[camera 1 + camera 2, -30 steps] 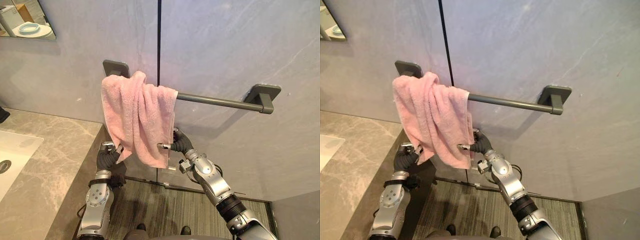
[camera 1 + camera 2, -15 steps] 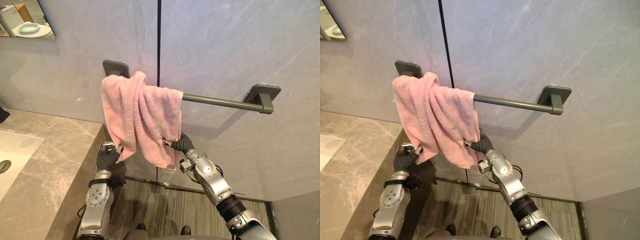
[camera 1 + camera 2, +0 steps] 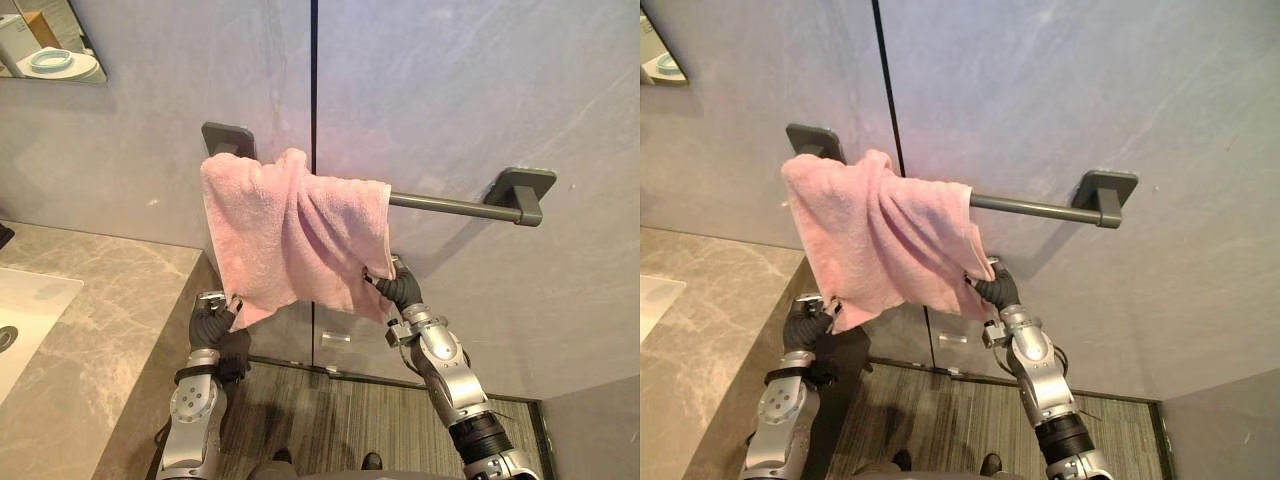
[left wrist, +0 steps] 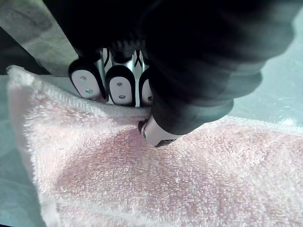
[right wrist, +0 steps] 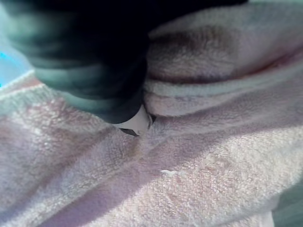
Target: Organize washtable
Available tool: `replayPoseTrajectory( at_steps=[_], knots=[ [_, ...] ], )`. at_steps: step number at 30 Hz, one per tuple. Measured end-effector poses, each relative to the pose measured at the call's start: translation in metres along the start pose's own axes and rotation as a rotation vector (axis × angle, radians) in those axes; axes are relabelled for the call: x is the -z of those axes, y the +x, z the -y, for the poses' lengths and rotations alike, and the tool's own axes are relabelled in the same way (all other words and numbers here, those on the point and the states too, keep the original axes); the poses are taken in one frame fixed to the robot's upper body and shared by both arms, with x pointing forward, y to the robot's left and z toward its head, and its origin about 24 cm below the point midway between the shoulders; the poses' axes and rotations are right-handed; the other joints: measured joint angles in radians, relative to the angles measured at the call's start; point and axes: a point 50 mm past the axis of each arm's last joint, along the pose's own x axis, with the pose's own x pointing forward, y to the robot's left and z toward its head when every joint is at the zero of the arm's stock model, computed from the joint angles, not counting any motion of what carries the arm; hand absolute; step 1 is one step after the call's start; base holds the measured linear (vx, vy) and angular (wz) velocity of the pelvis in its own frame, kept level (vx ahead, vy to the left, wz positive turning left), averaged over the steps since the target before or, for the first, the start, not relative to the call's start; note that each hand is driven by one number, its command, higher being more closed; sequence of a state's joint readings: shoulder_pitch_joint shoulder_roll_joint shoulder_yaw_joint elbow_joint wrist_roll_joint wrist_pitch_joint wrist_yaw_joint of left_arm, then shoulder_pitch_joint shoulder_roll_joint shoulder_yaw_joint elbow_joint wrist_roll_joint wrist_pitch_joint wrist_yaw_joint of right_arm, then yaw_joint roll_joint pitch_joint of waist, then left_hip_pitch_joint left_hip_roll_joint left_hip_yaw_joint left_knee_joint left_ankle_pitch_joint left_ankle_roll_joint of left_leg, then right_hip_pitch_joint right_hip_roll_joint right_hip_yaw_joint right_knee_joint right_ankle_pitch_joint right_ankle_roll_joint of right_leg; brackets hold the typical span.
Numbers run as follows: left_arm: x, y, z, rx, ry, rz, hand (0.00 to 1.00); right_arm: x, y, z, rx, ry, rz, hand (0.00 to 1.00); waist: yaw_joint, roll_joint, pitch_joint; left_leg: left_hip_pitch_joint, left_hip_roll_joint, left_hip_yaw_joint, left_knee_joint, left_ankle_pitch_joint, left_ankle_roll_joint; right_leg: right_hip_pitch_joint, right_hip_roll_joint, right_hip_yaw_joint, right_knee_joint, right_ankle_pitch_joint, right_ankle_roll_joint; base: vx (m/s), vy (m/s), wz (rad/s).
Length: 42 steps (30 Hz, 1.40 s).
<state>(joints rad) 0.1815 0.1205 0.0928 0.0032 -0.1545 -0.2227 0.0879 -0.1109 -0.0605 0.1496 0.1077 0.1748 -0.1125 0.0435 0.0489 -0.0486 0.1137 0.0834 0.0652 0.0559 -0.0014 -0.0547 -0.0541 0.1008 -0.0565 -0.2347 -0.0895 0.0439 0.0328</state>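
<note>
1 pink towel (image 3: 290, 235), draped on wall rail (image 3: 450, 207): left hand (image 3: 210, 322) and right hand (image 3: 400, 290) each pinch a lower corner. Step: spreading. Next: draw corners apart, evenly.

One pink towel (image 3: 290, 230); one towel bar (image 3: 450, 205); two wall brackets (image 3: 518, 190); one sink (image 3: 30, 305); one mirror (image 3: 50, 45); one countertop (image 3: 120, 300).

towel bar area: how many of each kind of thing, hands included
pink towel: 1
towel bar: 1
wall brackets: 2
hands: 2, left hand and right hand, each pinching a lower corner of the towel
total: 6
</note>
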Motion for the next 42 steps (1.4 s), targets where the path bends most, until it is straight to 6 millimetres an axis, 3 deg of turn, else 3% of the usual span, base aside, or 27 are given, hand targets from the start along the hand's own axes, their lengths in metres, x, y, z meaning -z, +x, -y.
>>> replayPoseTrajectory(
  at_steps=[21,34,42],
  knots=[
    [-0.009,0.0,0.002,-0.002,-0.026,0.044,1.0,-0.01,-0.015,0.04,0.197,-0.01,0.047,1.0,-0.036,0.003,0.001,0.005,0.001,0.015,-0.001,0.0,0.0,-0.001,0.001,0.015,-0.003,0.001,0.001,0.0,0.0,-0.01],
    [-0.008,0.0,0.009,0.026,-0.054,0.039,1.0,-0.008,-0.021,0.05,0.245,-0.005,0.044,1.0,-0.038,0.028,0.001,0.013,0.0,0.022,-0.009,0.0,0.0,0.0,0.001,0.02,-0.003,0.001,0.002,0.0,0.0,-0.01],
    [0.003,-0.001,0.009,0.029,-0.054,-0.01,1.0,-0.005,-0.023,0.05,0.26,0.011,0.038,1.0,-0.05,0.029,0.0,0.019,-0.001,0.025,-0.019,0.0,0.0,0.0,0.0,0.023,-0.003,-0.002,0.006,0.0,0.0,-0.01]
  ],
)
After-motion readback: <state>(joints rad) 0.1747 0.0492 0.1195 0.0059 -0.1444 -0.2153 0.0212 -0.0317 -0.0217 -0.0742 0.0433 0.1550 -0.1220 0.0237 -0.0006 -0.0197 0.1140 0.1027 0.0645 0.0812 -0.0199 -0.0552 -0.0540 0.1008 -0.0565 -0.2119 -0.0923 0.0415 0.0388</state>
